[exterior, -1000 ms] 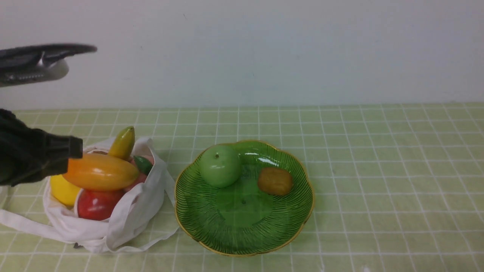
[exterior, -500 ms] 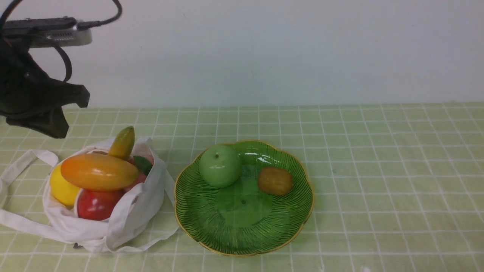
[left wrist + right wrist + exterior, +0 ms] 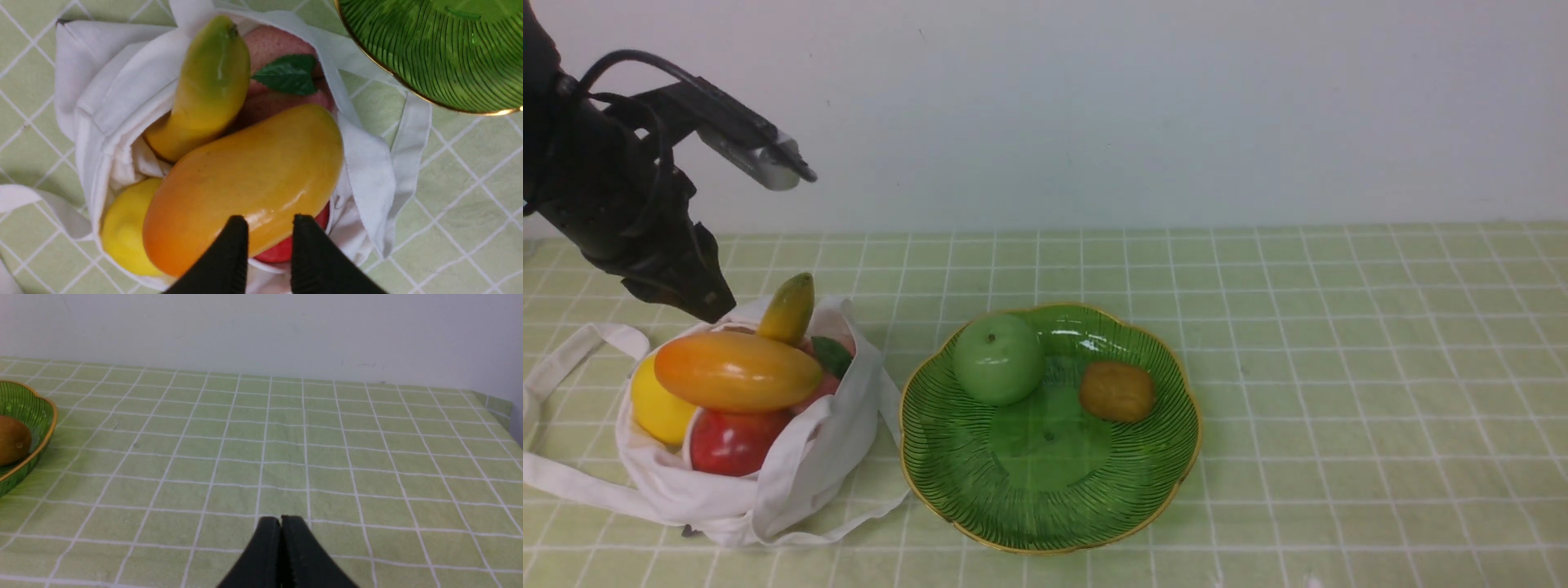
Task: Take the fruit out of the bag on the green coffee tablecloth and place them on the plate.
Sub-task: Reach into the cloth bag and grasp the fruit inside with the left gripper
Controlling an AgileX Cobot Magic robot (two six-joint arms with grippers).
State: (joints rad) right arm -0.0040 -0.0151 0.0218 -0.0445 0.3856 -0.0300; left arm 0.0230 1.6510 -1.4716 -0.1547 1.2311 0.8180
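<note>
Left gripper (image 3: 706,302): since a half-second ago it has swung right and down from the upper left. Its tip now hangs just above the rear rim of the bag (image 3: 809,457), fingers slightly parted and holding nothing. Bag: unmoved on the tablecloth (image 3: 1339,367), left of the plate, strap (image 3: 564,359) trailing left. Contents, unchanged: lemon (image 3: 654,408); mango (image 3: 737,371) lying across the top, directly under the fingertips; red apple (image 3: 731,441) beneath it; banana (image 3: 788,309) upright behind; peach (image 3: 273,41) mostly hidden by the mango. Plate (image 3: 1045,506): just beside the bag, carrying a green apple (image 3: 998,359) and a brown fruit (image 3: 1117,392), apart. Right gripper (image 3: 281,522): fingers pressed together, empty, over bare cloth right of the plate.
</note>
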